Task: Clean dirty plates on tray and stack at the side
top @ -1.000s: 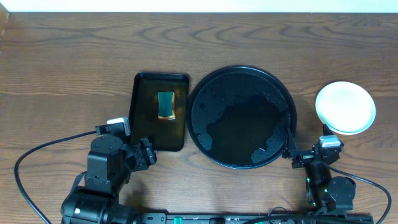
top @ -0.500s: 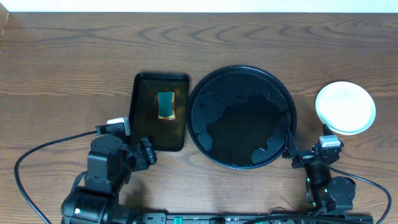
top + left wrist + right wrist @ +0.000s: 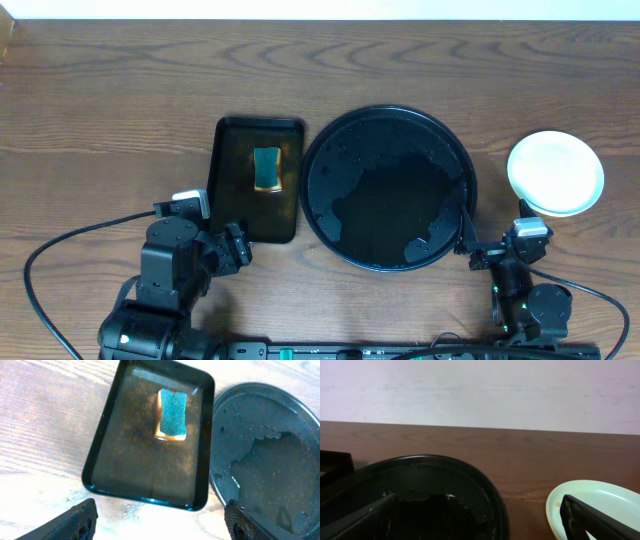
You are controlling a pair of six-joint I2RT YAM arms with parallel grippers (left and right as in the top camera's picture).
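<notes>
The large round black tray (image 3: pixel 388 113) sits mid-table, wet, with no plate on it; it also shows in the left wrist view (image 3: pixel 270 460) and the right wrist view (image 3: pixel 420 500). The plates (image 3: pixel 556 172) sit as a pale stack on the table to the tray's right; I cannot tell how many lie under the top one. The right wrist view shows the top plate (image 3: pixel 590 500) as pale mint. My left gripper (image 3: pixel 235 245) (image 3: pixel 160 527) is open and empty, just in front of the rectangular tray. My right gripper (image 3: pixel 497 238) (image 3: pixel 480 525) is open and empty, between the round tray's front right rim and the plates.
A smaller rectangular black tray (image 3: pixel 232 200) (image 3: pixel 150 501) stands left of the round tray, holding shallow water and a teal-and-yellow sponge (image 3: pixel 266 168) (image 3: pixel 172 414). Arm cables trail along the table's front edge. A pale wall lies beyond the far edge.
</notes>
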